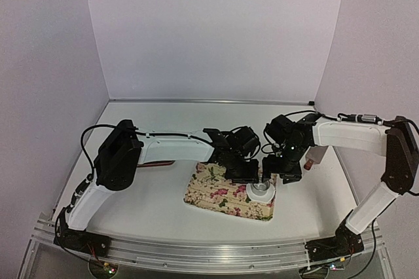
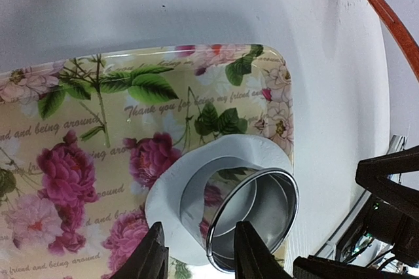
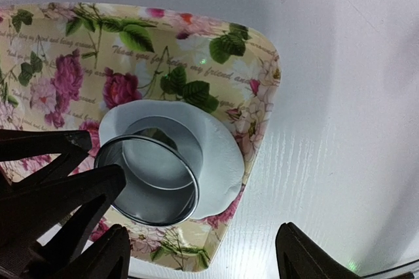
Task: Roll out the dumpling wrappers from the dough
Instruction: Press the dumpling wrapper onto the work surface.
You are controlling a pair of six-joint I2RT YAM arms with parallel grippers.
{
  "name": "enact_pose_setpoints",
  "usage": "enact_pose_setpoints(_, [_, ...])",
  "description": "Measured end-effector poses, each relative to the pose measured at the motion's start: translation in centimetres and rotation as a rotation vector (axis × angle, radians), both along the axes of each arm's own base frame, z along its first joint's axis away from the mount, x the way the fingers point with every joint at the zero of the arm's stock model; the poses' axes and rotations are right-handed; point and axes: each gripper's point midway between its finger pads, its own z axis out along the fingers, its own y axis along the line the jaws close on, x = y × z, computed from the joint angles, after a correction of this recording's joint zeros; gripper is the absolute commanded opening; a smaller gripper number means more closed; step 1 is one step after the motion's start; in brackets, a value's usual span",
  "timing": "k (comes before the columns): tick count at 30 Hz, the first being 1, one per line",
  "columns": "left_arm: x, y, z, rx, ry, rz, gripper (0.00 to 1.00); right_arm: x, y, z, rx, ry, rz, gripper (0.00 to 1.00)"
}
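Right wrist: dough (image 3: 219, 154) flat on tray (image 3: 255, 63), ring cutter (image 3: 154, 204) upright atop.

**Surfaces: gloss tray, matt dough**

Tray (image 2: 98, 95): glossy, smooth, floral print, reflects light. Dough (image 2: 163, 190): white, matt, soft-looking, smooth top. Ring cutter (image 2: 262, 217): polished metal, mirror-bright inside & out. Table (image 2: 196, 4): white, smooth, slight sheen. Left gripper (image 2: 200, 249) fingers (image 2: 152, 256): black matt plastic. At 1 o'clock, left wrist view, knife handle (image 2: 393, 23): red-brown, glossy.
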Motion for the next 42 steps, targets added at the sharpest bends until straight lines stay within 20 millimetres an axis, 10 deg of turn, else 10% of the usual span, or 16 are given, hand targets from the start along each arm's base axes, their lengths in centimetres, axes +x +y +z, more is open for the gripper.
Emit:
enact_pose_setpoints(7, [0.0, 0.3, -0.4, 0.009, 0.013, 0.022, 0.31, 0.0, -0.8, -0.3, -0.011, 0.015, -0.021, 0.70])
enact_pose_setpoints(12, [0.0, 0.3, -0.4, 0.009, 0.015, 0.023, 0.29, 0.0, -1.0, -0.3, -0.013, 0.020, -0.034, 0.42])
enact_pose_setpoints(26, [0.2, -0.2, 0.6, -0.008, -0.004, 0.008, 0.18, 0.0, -0.9, -1.7, -0.038, 0.063, 0.001, 0.14])
enact_pose_setpoints(42, [0.7, -1.1, 2.1, -0.030, -0.042, -0.019, 0.13, 1.2, 0.8, -2.6, -0.005, 0.083, 0.037, 0.00])
